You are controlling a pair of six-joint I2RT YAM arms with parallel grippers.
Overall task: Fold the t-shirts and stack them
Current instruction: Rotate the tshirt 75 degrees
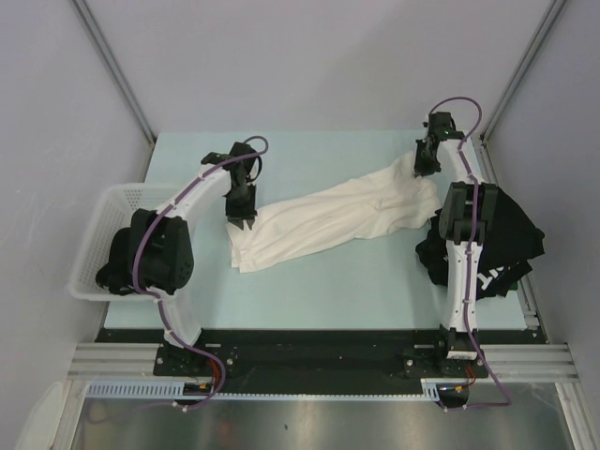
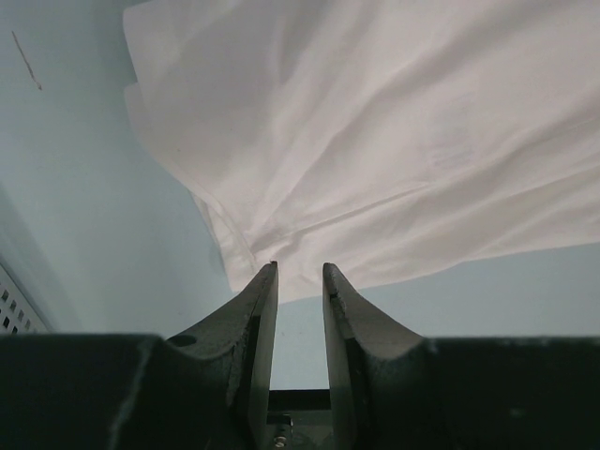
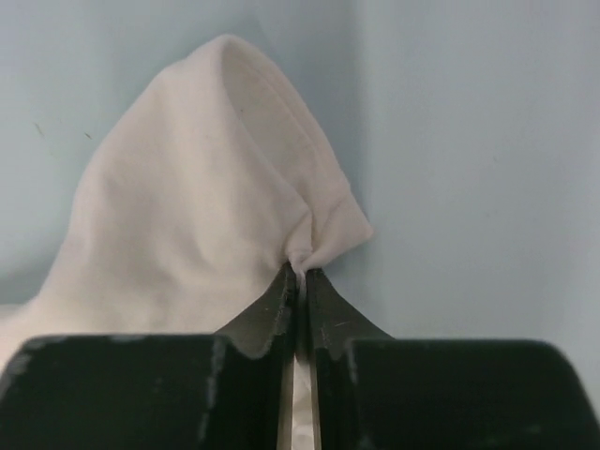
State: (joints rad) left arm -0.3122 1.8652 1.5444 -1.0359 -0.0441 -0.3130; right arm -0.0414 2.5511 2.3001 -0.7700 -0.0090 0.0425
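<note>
A cream-white t-shirt (image 1: 337, 217) lies stretched and rumpled across the pale table, from near left to far right. My right gripper (image 3: 301, 272) is shut on a pinched fold of its hem or sleeve (image 3: 323, 230) at the far right end (image 1: 424, 167). Over the shirt's left end hangs my left gripper (image 1: 242, 221). In the left wrist view its jaws (image 2: 300, 269) stand narrowly apart with the shirt's edge (image 2: 281, 272) between their tips and bare table below it. Black t-shirts (image 1: 506, 234) with white print are heaped at the right, partly behind the right arm.
A white mesh basket (image 1: 101, 220) hangs off the table's left edge, with black cloth (image 1: 114, 267) inside under the left arm's elbow. Grey walls and frame posts close in the back and both sides.
</note>
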